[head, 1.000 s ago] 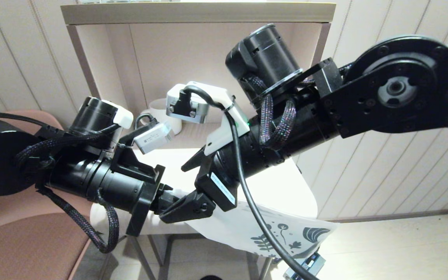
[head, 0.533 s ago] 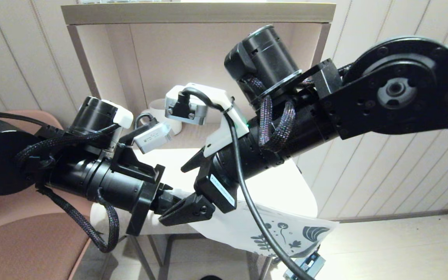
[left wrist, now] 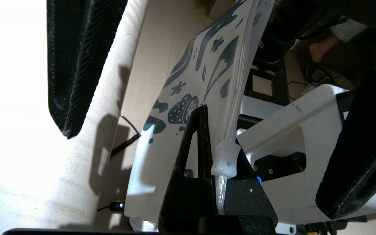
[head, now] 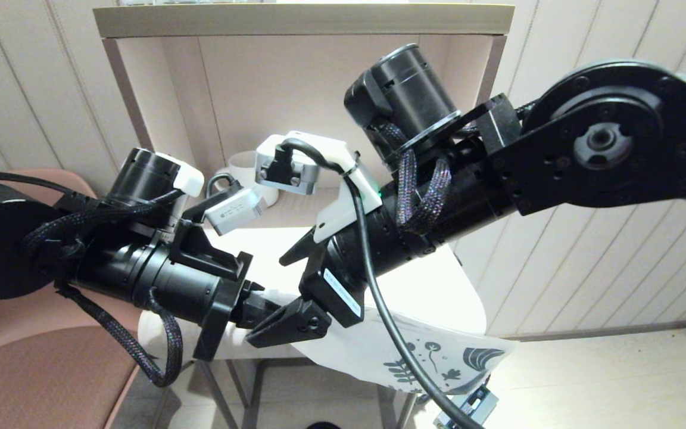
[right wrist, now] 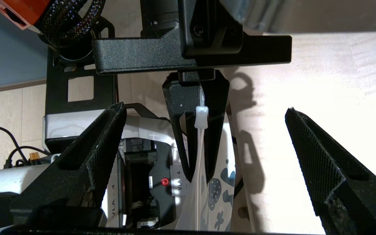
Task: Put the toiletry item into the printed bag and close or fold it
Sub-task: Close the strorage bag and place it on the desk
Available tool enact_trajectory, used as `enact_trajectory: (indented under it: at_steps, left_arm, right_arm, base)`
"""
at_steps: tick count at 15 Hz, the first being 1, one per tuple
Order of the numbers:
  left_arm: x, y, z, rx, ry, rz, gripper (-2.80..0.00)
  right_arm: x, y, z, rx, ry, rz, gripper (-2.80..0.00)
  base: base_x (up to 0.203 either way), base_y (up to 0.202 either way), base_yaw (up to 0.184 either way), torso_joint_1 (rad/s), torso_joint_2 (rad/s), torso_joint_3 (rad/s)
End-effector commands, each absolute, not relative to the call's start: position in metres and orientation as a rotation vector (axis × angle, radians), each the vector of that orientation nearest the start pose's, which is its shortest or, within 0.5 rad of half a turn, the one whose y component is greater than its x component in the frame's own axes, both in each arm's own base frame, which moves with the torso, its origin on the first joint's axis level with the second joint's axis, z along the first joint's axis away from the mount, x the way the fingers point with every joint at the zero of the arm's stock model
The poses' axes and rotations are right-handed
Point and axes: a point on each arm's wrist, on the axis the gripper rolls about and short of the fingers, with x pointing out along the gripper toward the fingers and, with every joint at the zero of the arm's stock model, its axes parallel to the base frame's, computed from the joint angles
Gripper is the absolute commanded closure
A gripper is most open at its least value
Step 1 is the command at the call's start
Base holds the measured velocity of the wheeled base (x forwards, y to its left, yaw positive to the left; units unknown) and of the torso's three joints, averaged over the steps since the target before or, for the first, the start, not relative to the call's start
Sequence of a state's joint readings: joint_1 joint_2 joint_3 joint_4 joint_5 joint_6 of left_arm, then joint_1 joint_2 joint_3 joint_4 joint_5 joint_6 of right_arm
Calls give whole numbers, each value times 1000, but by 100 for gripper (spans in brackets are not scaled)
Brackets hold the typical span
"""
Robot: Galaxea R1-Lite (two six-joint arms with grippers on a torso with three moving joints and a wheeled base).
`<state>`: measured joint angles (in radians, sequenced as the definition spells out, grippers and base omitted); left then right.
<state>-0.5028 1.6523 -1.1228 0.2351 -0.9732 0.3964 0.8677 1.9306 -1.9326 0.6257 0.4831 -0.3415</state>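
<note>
The printed bag [head: 420, 351] hangs off the table's front edge, its teal leaf prints at the low end. My left gripper [left wrist: 214, 130] is shut on the bag's zip strip [left wrist: 240, 81], right by the clear white slider [left wrist: 225, 156]. In the right wrist view the left gripper [right wrist: 200, 176] points at the camera with the slider [right wrist: 201, 117] between its fingers. My right gripper [right wrist: 204, 109] is open, its two wide fingers [right wrist: 106, 137] standing either side of the left gripper and the slider, touching neither. The comb does not show in any view.
A white ribbed mug [head: 242, 170] stands at the back of the pale table [head: 438, 280], under a shelf [head: 301, 18]. A pink chair [head: 33, 357] sits to the left. The robot's base [right wrist: 77, 91] lies below the bag.
The right arm has shifted very slightly. The left gripper and the bag have stayed where they were.
</note>
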Motion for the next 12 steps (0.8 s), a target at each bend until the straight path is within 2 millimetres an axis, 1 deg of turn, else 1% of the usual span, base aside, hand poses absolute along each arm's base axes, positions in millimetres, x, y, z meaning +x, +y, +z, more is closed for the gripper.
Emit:
enact_trajectory:
  at_steps: [1,12]
  left_arm:
    - [237,-152,211,110,520,-1534,0]
    - [237,-152,211,110,520,-1534,0]
  right_arm:
    - [225,282,300,-407,428,1412,-280]
    - [225,282,299,-410,430,1411,-280]
  base:
    - [0,0,0,0,0,0]
    - [0,0,0,0,0,0]
